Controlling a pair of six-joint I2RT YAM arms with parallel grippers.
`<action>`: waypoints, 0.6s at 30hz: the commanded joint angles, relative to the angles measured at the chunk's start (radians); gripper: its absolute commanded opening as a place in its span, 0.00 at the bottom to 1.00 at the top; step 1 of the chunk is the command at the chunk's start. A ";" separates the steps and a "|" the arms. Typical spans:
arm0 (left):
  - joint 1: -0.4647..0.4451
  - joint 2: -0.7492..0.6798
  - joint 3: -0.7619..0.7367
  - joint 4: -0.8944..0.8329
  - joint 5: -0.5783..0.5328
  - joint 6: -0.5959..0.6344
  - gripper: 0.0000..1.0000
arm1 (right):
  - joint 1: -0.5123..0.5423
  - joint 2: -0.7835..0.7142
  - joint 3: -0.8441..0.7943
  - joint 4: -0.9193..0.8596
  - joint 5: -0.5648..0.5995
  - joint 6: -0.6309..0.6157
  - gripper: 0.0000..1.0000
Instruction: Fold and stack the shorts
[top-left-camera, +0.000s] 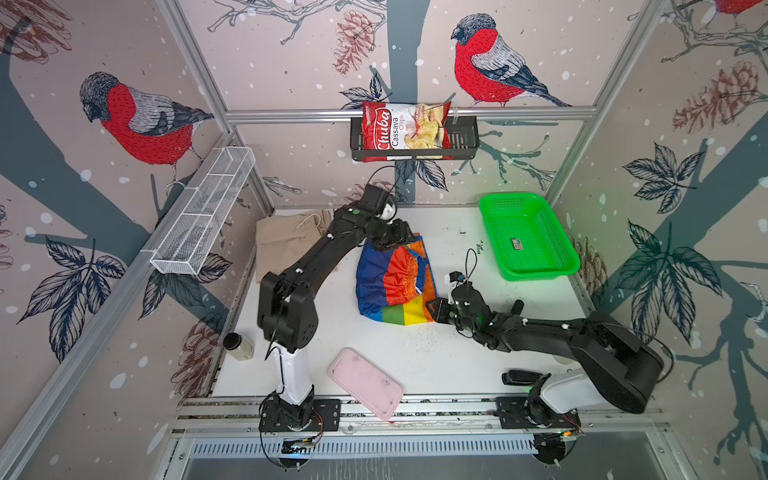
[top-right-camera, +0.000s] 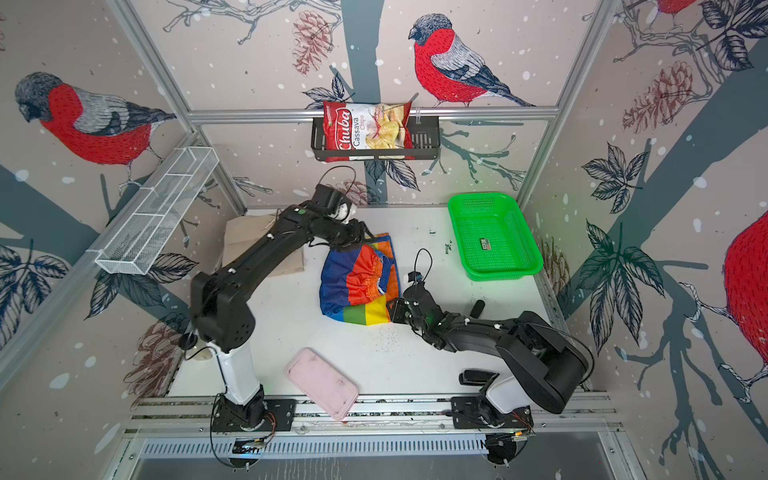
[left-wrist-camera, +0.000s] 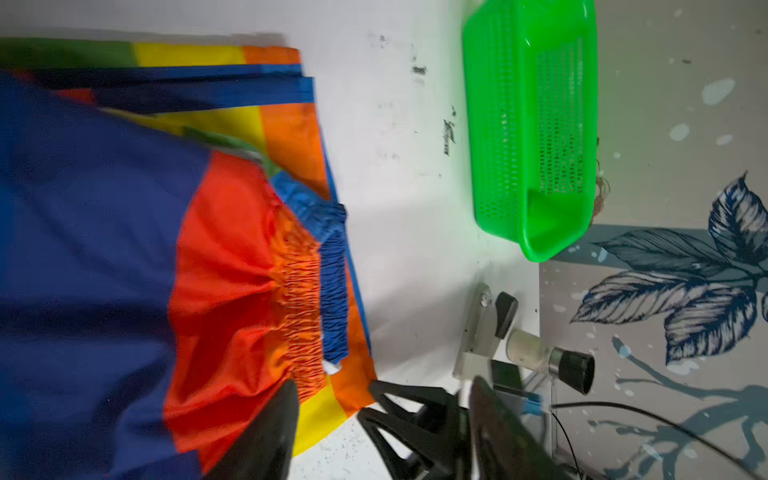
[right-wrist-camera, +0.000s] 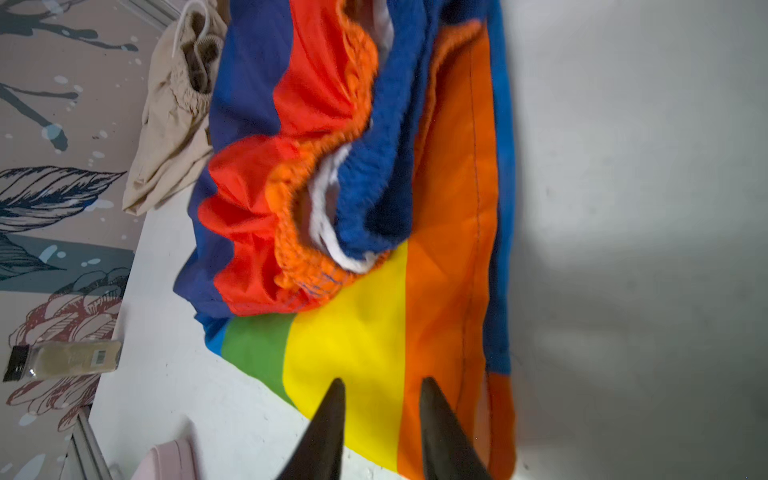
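Note:
The striped shorts lie bunched mid-table, their elastic waistband doubled over the flat striped leg. The beige shorts lie folded at the back left, partly hidden by my left arm. My left gripper hovers over the far end of the striped shorts, open, with nothing between its fingers. My right gripper stands open at their near right corner, fingertips above the yellow and orange stripes, not pinching the cloth.
A green mesh basket stands at the back right. A pink tray overhangs the front rail. A small bottle sits at the left edge. On the walls hang a white wire shelf and a black shelf holding a chips bag.

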 joint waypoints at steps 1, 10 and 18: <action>0.012 -0.092 -0.188 0.053 -0.122 0.056 0.40 | -0.032 0.011 0.110 -0.198 0.047 -0.058 0.40; 0.012 -0.281 -0.640 0.233 -0.155 0.047 0.47 | -0.105 0.344 0.559 -0.373 -0.002 -0.163 0.65; 0.012 -0.252 -0.746 0.345 -0.172 0.053 0.55 | -0.156 0.590 0.815 -0.451 0.016 -0.207 0.14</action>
